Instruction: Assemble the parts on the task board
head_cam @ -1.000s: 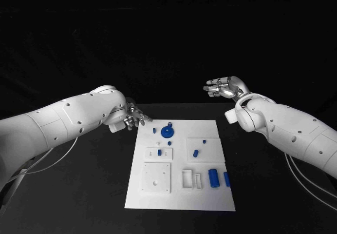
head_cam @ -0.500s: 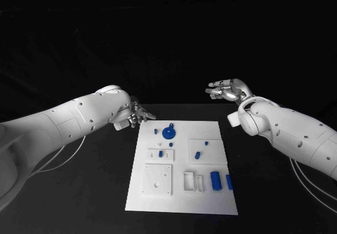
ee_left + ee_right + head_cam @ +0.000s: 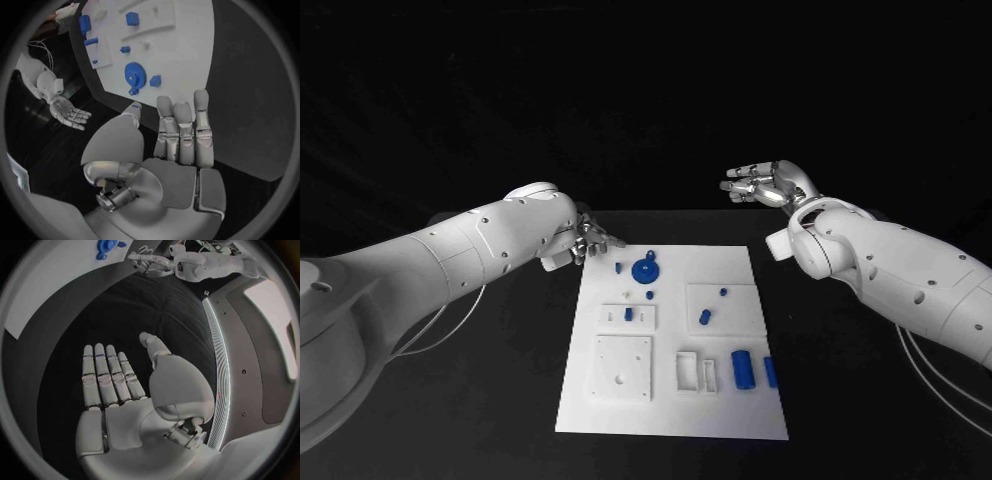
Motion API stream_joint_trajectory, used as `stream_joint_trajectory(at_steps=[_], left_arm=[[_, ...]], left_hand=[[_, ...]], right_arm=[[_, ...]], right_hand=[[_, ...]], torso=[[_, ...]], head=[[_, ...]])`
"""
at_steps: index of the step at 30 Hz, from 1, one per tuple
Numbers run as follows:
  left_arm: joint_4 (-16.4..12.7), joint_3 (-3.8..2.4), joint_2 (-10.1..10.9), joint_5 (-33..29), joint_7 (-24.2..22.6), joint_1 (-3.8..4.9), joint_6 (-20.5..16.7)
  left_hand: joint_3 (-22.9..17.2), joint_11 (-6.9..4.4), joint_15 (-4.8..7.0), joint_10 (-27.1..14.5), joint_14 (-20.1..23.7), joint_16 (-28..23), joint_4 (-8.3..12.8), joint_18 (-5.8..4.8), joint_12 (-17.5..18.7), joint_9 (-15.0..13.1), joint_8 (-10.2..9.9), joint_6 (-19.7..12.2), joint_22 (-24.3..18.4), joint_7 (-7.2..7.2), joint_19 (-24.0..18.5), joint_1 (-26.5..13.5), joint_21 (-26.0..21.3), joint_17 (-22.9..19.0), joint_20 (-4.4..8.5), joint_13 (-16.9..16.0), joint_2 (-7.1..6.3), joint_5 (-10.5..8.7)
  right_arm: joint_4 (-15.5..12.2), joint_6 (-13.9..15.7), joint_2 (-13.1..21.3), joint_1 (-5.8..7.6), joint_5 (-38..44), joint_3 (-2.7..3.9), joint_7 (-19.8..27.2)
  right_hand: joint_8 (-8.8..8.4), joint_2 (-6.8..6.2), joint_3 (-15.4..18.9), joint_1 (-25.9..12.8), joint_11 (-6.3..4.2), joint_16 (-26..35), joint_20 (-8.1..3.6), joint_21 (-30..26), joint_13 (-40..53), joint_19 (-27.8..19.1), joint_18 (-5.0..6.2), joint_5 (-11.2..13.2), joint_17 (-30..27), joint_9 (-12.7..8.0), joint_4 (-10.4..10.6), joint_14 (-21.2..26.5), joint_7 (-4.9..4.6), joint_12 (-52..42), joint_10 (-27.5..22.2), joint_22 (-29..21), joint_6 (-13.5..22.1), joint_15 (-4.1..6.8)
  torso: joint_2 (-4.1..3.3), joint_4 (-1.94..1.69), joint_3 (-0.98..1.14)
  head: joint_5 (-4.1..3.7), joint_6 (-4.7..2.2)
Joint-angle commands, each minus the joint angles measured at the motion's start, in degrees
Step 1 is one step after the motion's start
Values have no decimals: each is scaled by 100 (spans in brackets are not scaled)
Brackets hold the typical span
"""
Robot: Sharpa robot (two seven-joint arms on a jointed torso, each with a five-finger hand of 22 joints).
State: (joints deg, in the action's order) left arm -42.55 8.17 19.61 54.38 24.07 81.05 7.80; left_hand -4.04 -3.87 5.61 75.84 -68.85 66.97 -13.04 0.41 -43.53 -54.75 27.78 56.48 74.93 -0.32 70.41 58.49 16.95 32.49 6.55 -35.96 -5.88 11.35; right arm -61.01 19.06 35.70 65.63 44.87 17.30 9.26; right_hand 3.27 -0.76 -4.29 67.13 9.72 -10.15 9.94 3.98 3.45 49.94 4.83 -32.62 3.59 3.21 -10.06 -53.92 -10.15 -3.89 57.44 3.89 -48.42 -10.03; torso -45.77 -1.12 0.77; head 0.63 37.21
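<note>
Left hand (image 3: 584, 240) hovers off the far-left corner of the task board (image 3: 668, 410), fingers straight, side by side, nothing held; the left wrist view shows the fingertips (image 3: 182, 107) reaching just over the board's far edge. Right hand (image 3: 764, 184) sits raised beyond the board's far-right corner, well apart from it, palm open, fingers extended and empty. Parts all lie on the board: blue gear (image 3: 643, 270) at far left with a small block (image 3: 619, 267) just to its left; a small peg (image 3: 648, 295) nearer; a blue piece standing in the small oblong plate (image 3: 626, 314) at left; two small pieces on the right square plate (image 3: 720, 304); a thick cylinder (image 3: 741, 367) and a slimmer one (image 3: 769, 372) near right, beside the white slotted holder (image 3: 689, 371). Judgement: step in hand is the left hand's approach to a first pick, likely the gear or block, being closest. To do it well, come down from above rather than sweeping in low, since gear and block sit close together and a sideways reach could knock one. Open thumb away from the fingers before descent, close on one part only, lift straight. Whether the gear is seated on a post or loose cannot be told, so test with a light pull.
</note>
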Motion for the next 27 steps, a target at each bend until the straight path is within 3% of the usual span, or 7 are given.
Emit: stream_joint_trajectory(at_steps=[1, 11, 19, 27], left_arm=[[29, 5, -51, 378, -160, -24, 206], [151, 35, -139, 539, -175, -82, 478], [191, 45, -174, 513, -184, -126, 541], [188, 49, -185, 424, -179, -148, 640]], left_hand=[[-9, 18, -5, -45, 37, 27, -49, -41, -10, 28, -21, -32, 112, 4, -30, -31, -20, -15, -2, 11, -37, -30], [-21, 82, -67, -218, 207, 62, -180, -40, -42, 174, -116, -174, 110, 79, -109, -56, -122, -61, -57, 31, -69, -59], [-34, 100, -82, -261, 243, 94, -257, -41, -79, 310, -153, -202, 112, 100, -101, -91, -174, -124, -72, 71, -103, -72], [-36, 120, -96, -306, 261, 115, -281, -35, -114, 535, -235, -206, 113, 129, -97, -141, -209, -164, -80, 93, -89, -97]], right_arm=[[-20, 30, 10, 3, 10, 4, -26], [-39, 42, 9, 4, 12, 4, -42], [-41, 39, 0, 5, 11, 4, -43], [-49, 38, -11, 5, 161, 4, 28]], right_hand=[[-9, -14, -21, 0, 13, 15, 0, 11, -9, -33, -38, -25, -8, -3, 8, 11, -2, 18, -26, -5, 36, -9], [-10, -17, -17, -4, 13, 12, 1, 14, -9, -37, -35, -34, -8, -3, 13, 14, -3, 18, -29, -5, 43, -10], [-10, -22, -9, -4, 16, 6, 4, 15, -9, -45, -34, -43, -7, -4, 26, 18, -9, 19, -39, -5, 60, -10], [-10, -19, -12, 10, 18, 2, 5, 13, -9, -60, -41, -58, -8, -3, 38, 24, -7, 17, -44, -5, 62, -4]], torso=[[-22, 10, 3], [-19, 7, -5], [-24, 20, 0], [-21, 5, -2]], head=[[-7, 23], [-9, 112], [-5, 147], [-1, 150]])
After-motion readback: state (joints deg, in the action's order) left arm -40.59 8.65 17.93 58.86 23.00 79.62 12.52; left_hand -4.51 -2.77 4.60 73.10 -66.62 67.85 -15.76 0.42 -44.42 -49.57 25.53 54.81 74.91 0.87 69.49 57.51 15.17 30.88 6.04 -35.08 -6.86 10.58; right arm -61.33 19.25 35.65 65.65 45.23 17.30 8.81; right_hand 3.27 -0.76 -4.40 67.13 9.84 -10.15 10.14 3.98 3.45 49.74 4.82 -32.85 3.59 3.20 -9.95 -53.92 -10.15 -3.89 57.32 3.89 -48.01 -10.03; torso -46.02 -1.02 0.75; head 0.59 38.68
